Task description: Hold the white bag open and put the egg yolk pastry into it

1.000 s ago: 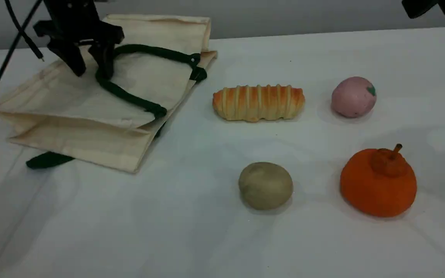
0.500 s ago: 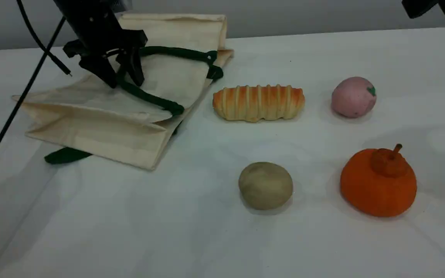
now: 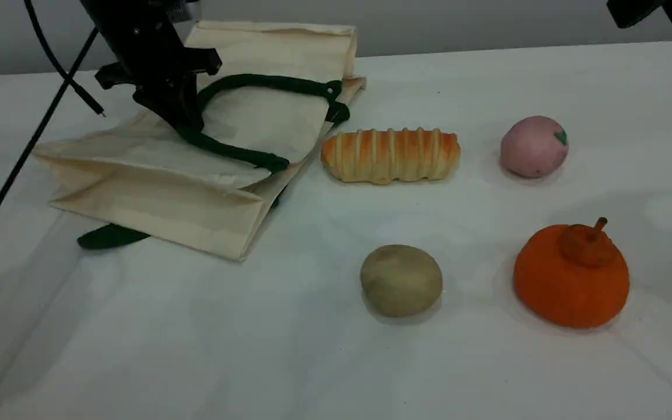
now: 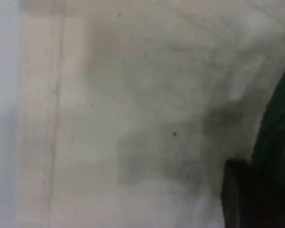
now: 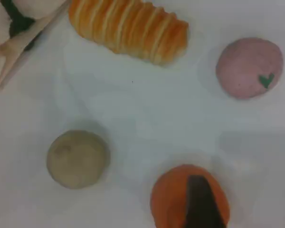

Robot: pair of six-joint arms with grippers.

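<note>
Left claw [image 3: 183, 119] pinches the handle [image 3: 266, 84] of the bag [image 3: 155, 198], which lies flat under it, mouth not yet lifted open. Pastry [image 3: 401, 280] sits untouched, well apart to that claw's right and nearer the camera. Right claw [image 5: 199, 204] hovers over the orange fruit [image 5: 167, 199], pastry to its left, its spread impossible to tell; opening, pick and drop all remain.
</note>
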